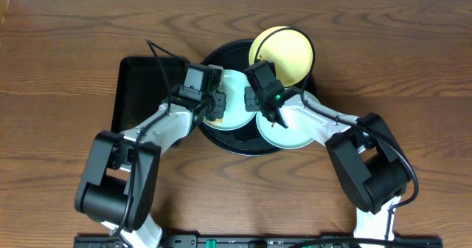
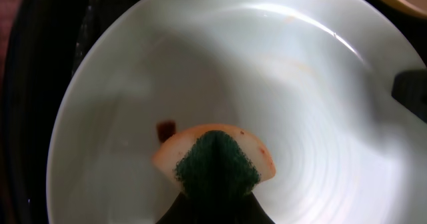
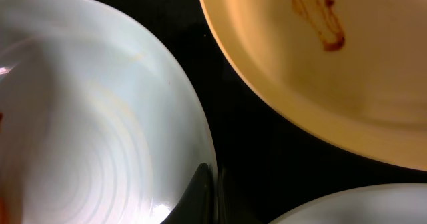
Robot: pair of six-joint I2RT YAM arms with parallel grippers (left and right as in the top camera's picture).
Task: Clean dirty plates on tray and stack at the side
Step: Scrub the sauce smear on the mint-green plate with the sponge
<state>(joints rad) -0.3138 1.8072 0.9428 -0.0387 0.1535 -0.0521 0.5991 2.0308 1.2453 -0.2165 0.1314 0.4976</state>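
Overhead shows the round tray [image 1: 227, 56] sitting mid-surface, nearer the far edge, with all three plates on it and none yet stacked on the bare surface [image 1: 413, 63]. The left end effector [image 1: 214, 112] is clamped on a sponge [image 2: 217, 159], pressing it onto the mint plate [image 1: 234, 93] just beside a brown smear [image 2: 165, 129], presumably to scrub it off. The right end effector [image 1: 254, 99] appears closed on that plate's opposite rim, I'd judge to stop it sliding. The yellow plate [image 1: 284, 52] sits at the tray's far rim with its own streak [image 3: 320, 17] unwiped. A second mint plate [image 1: 287, 133] lies nearer the near edge. Both arms cover parts of the plates from above. The right fingers are dark against the black tray, so that grip is hard to confirm. The rectangular tray [image 1: 136, 85] towards the left edge is partly hidden.
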